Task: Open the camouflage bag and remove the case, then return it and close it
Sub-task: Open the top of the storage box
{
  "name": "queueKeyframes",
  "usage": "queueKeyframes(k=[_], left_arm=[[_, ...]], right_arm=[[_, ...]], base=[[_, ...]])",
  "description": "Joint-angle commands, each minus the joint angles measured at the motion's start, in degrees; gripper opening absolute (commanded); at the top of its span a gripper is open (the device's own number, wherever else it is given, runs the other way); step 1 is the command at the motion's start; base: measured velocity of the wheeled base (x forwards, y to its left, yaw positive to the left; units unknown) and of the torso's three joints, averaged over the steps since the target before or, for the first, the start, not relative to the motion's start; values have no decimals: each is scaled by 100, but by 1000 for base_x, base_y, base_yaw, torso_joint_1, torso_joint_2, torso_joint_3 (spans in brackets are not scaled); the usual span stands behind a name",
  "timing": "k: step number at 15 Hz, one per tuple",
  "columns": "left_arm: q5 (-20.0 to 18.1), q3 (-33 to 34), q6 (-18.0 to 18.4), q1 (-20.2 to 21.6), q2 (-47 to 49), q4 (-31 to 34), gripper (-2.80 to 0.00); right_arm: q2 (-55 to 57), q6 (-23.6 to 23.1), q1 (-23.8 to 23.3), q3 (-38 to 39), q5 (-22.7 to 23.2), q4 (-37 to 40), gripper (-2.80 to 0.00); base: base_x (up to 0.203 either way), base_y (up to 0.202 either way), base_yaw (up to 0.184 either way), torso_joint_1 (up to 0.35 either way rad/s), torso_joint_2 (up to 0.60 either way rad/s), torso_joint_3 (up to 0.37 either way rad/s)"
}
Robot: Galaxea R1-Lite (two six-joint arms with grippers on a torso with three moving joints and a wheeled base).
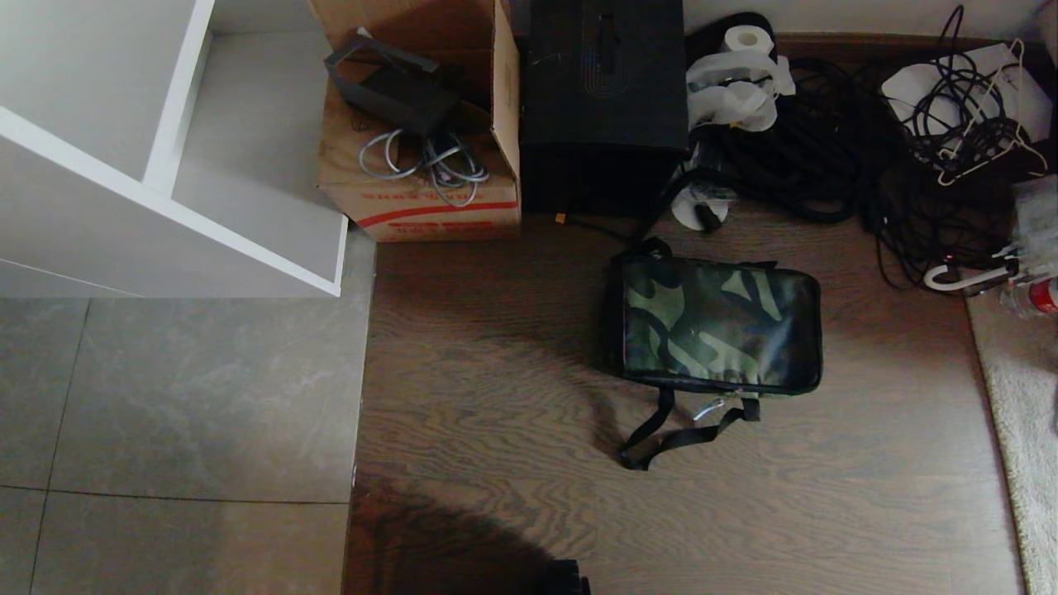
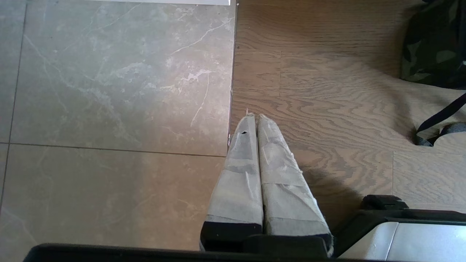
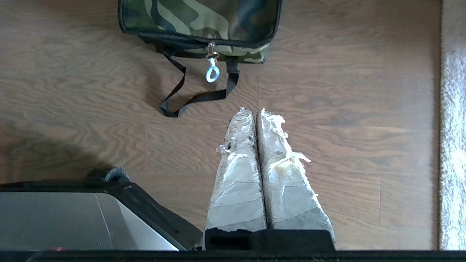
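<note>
The camouflage bag (image 1: 717,335) lies closed on the wood floor at centre right, its black shoulder strap (image 1: 674,434) trailing toward me. The right wrist view shows the bag (image 3: 200,20), its strap (image 3: 196,98) and a pale zipper pull (image 3: 212,74) hanging at its near side. The case is hidden. My right gripper (image 3: 251,111) is shut and empty, hovering over bare floor short of the bag. My left gripper (image 2: 253,116) is shut and empty over the seam between tile and wood, with a corner of the bag (image 2: 433,47) off to one side. Neither arm shows in the head view.
A brown cardboard box (image 1: 421,140) with cables and a tall black box (image 1: 606,107) stand behind the bag. Tangled black cables (image 1: 835,157) fill the back right. A white shelf unit (image 1: 149,149) is at left, a pale rug (image 1: 1021,430) along the right edge.
</note>
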Motion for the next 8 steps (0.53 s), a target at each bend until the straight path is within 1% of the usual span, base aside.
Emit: queueKeyframes(k=[1, 8], left_arm=[[1, 0, 0, 0, 9, 1, -280], [1, 0, 20, 0, 2, 1, -280]], right_arm=[[-2, 28, 2, -18, -29, 1, -280], [-11, -7, 2, -9, -11, -17, -280]], base=[[0, 0, 0, 0, 0, 0], [0, 0, 0, 0, 0, 0]])
